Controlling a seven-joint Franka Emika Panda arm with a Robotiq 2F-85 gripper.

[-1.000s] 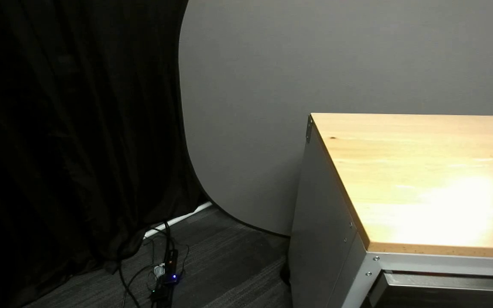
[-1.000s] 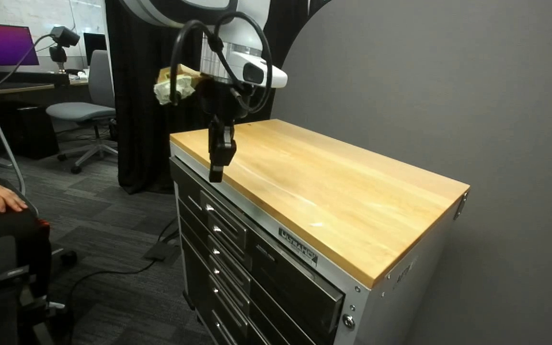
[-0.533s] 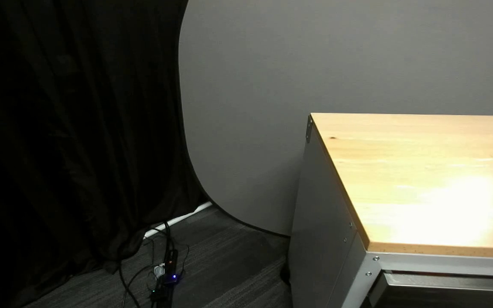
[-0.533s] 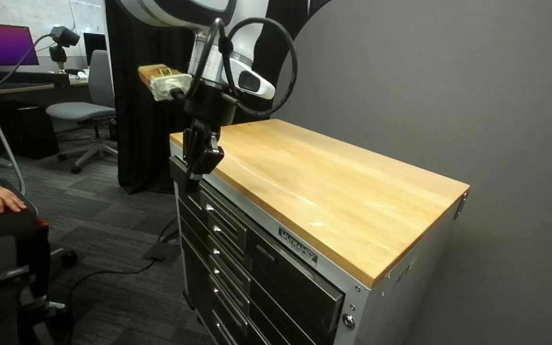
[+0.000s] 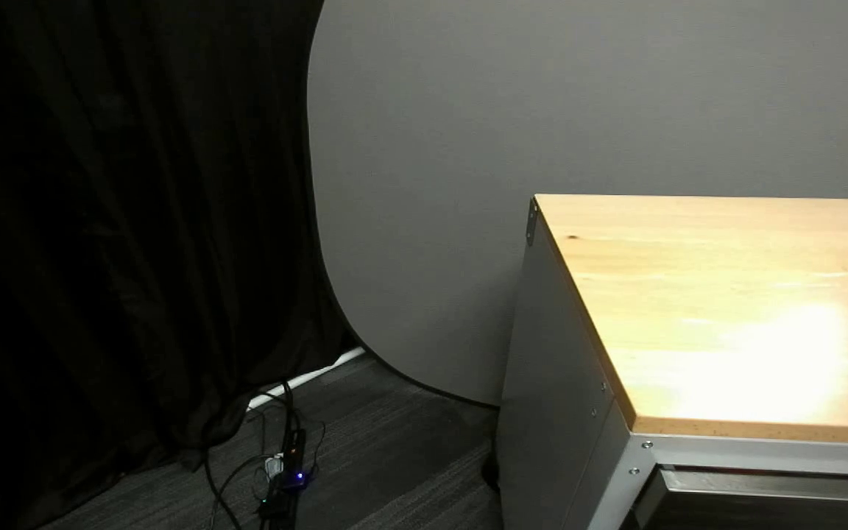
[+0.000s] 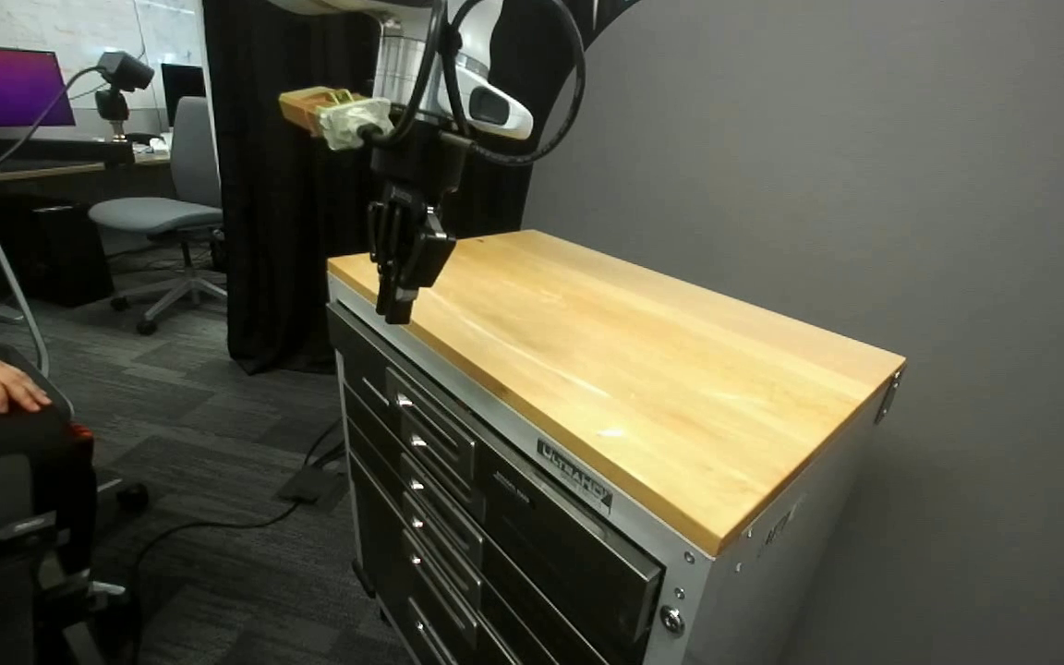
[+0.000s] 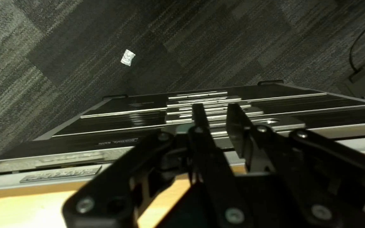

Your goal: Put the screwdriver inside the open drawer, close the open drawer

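Slightly parted, the claw (image 7: 215, 110) hangs near the front edge of the wooden cabinet top (image 6: 624, 360).

Glare is rough in an exterior view: the pale wooden table (image 5: 711, 309) blows out to solid white near its front edge, while the black fabric curtain (image 5: 137, 221) sinks almost to pure black. There's a soft shadow on the matte grey backdrop (image 5: 578, 110) beside the table too. Can't tell where the light's coming from tbh. In an exterior view the wide flat monitor (image 6: 1, 85) glows purple. Wrist view's dim over the dark grey striped carpet (image 7: 233, 41), the black jointed claw (image 7: 216, 110) is blurry, and the table's overexposed bottom left.
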